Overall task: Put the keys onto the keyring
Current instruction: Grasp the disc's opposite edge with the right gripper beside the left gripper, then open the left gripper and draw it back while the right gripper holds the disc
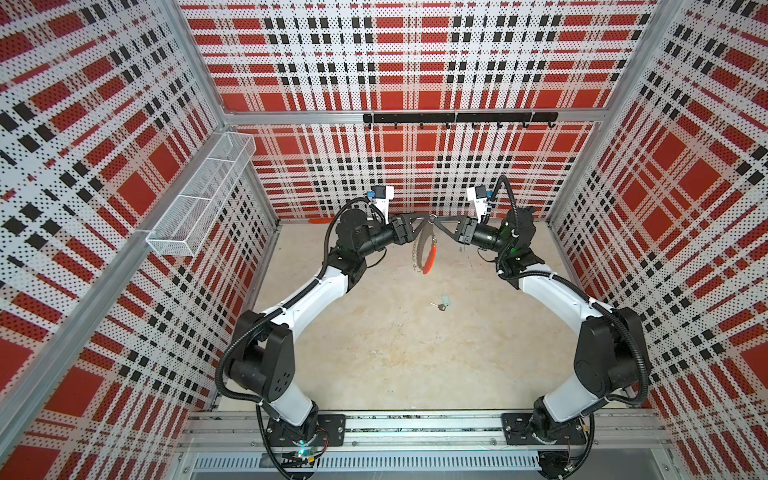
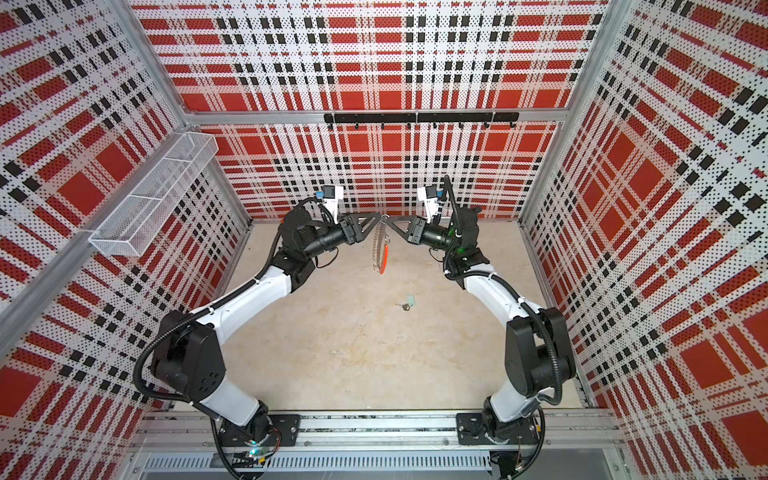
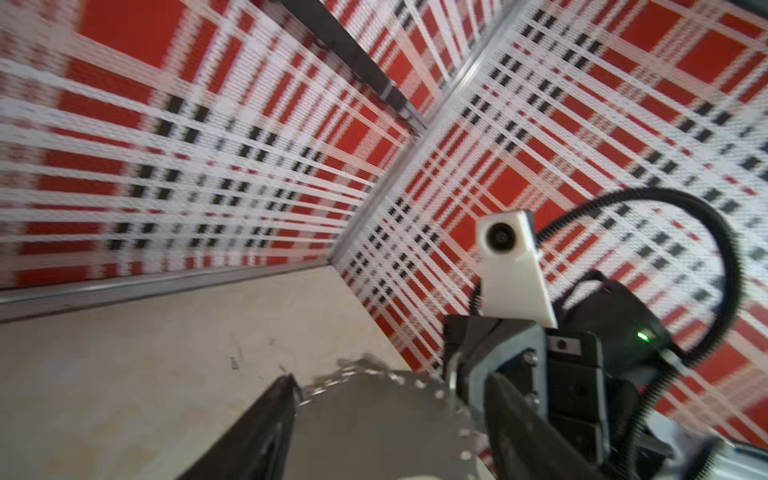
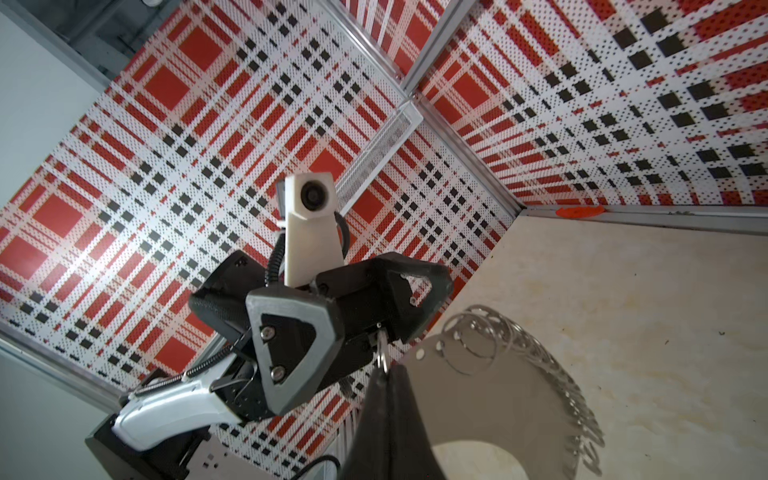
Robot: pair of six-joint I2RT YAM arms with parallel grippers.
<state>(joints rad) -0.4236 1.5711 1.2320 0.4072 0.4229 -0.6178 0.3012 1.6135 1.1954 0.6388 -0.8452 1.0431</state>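
The keyring [image 1: 420, 249] [image 2: 378, 249], a flat dark grey ring with an orange-red arc [image 1: 431, 258] and silver wire clips, hangs edge-on above the table's far middle. My right gripper [image 4: 384, 371] [image 1: 436, 219] is shut on one wire clip at the ring's top; the grey plate [image 4: 478, 399] hangs beside its fingers. My left gripper [image 3: 390, 380] [image 1: 424, 219] faces it, open, its fingers standing wide on either side of the ring's plate [image 3: 374, 428]. The keys [image 1: 441, 305] [image 2: 405, 305], a tiny silver key with a mint tag, lie on the table below, nearer me.
A white mesh basket [image 1: 199, 195] hangs on the left wall. A black hook rail [image 1: 457, 118] runs along the back wall. A small orange-red strip [image 4: 579, 211] lies at the foot of the back wall. Both arms arch in from the front rail.
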